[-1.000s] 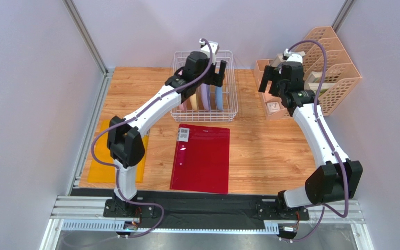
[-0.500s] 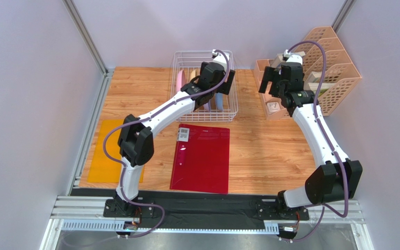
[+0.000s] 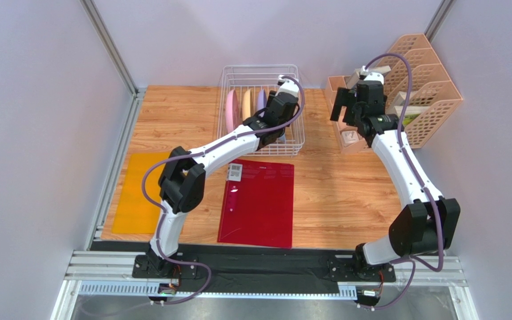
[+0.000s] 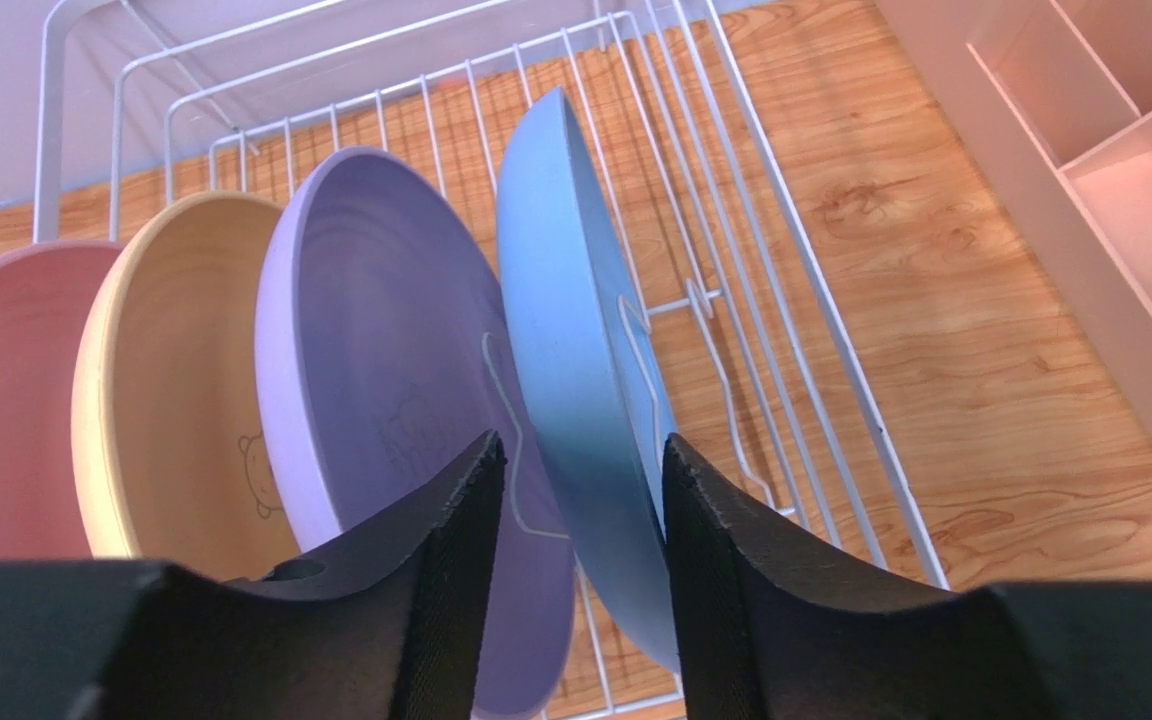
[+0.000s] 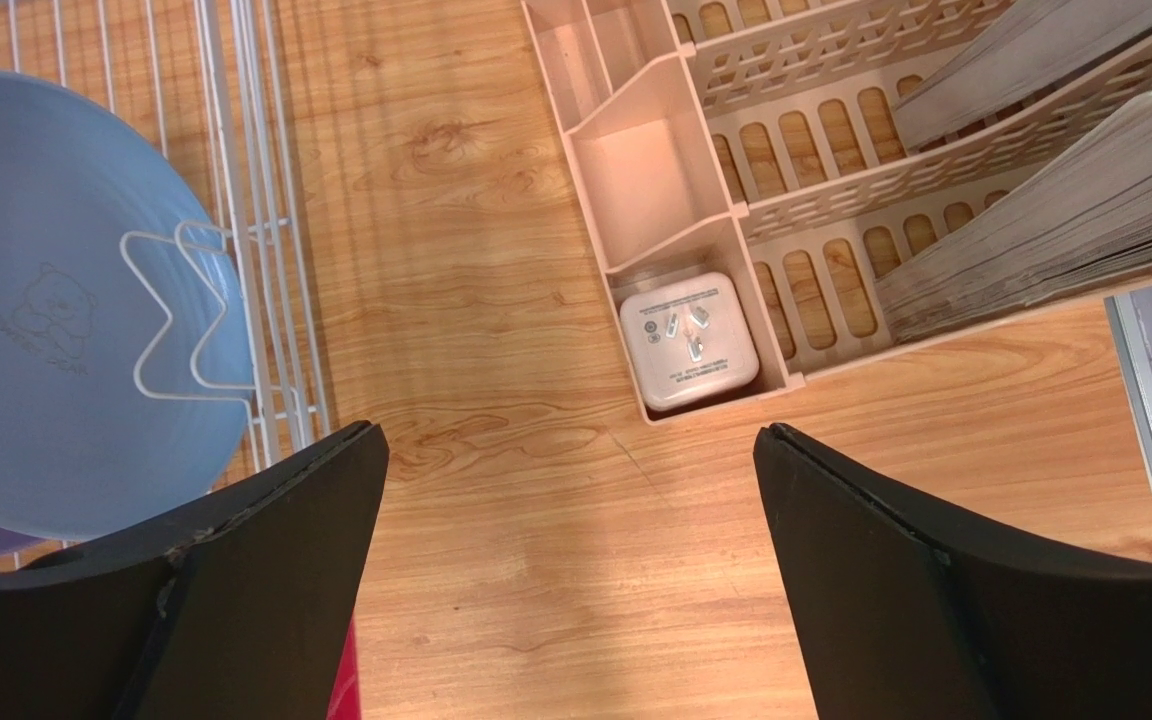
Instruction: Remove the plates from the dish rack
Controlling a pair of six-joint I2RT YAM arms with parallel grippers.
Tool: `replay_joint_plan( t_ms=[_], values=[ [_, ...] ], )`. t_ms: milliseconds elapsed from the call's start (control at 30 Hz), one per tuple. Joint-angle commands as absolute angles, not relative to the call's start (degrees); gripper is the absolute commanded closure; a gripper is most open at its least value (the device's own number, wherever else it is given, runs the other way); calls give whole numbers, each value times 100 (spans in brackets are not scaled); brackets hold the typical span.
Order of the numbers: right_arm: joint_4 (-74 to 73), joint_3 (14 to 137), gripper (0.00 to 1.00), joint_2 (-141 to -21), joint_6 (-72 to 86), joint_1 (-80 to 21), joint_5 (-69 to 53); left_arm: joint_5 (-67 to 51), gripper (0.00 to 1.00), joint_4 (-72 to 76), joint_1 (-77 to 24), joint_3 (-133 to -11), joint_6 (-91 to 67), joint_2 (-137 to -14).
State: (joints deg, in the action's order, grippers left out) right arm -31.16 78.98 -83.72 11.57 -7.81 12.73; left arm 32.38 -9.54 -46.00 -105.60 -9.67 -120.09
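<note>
Left wrist view: the left gripper [image 4: 582, 450] straddles the lower rim of the light blue plate [image 4: 575, 300]. Its jaws are partly open, one finger on each side, and the pictures do not settle whether they press on it. That plate stands on edge at the right end of the row in the dish rack [image 3: 259, 77], with the lilac plate [image 4: 387, 360], tan-yellow plate [image 4: 162, 390] and pink plate [image 4: 4, 405] to its left.

A second ago, in the top view, this gripper hung over the rack and hid part of the row. It has since turned a little and dropped in.

The right gripper [image 5: 560, 450] has barely shifted. Its jaws are spread wide and hold nothing above the table [image 5: 447, 225], between the rack and the peach organizer [image 5: 657, 165].
</note>
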Motion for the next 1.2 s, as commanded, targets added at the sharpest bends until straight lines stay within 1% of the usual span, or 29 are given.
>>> replay_joint_plan(
  t_ms=[0, 33, 100, 133, 167, 267, 333, 467, 667, 700, 833, 1167],
  values=[
    [-3190, 8068, 0, -8394, 1195, -773, 1406, 3630, 53, -721, -4623, -10486, -949, -12059],
    [-3190, 8060, 0, -8394, 1204, -773, 1415, 3639, 55, -703, -4632, -10485, -941, -12059],
    [-3190, 8068, 0, -8411, 1195, -765, 1406, 3717, 68, -695, -4667, -10485, -914, -12076],
    [-3190, 8068, 0, -8420, 1195, -773, 1398, 3744, 71, -651, -4676, -10485, -879, -12085],
    [-3190, 8068, 0, -8420, 1204, -773, 1397, 3779, 83, -642, -4693, -10511, -853, -12085],
    [-3208, 8068, 0, -8437, 1222, -773, 1389, 4006, 100, -615, -4772, -10643, -721, -12120],
    [-3226, 8060, 0, -8446, 1248, -773, 1389, 4148, 100, -545, -4816, -10740, -528, -12164],
    [-3270, 8060, 0, -8429, 1257, -773, 1388, 4788, 100, -484, -4948, -11109, -71, -12383],
    [-3278, 8077, 0, -8455, 1265, -774, 1362, 5562, 100, -27, -5124, -11329, 869, -12568],
    [-3287, 8077, 0, -8455, 1274, -782, 1362, 5650, 100, 243, -5141, -11355, 992, -12586],
    [-3287, 8077, 0, -8473, 1283, -782, 1345, 5845, 100, 562, -5185, -11487, 1606, -12630],
    [-3331, 7980, 0, -8464, 1318, -782, 1371, 6056, 100, 1326, -5282, -11610, 2495, -12621]
  ],
)
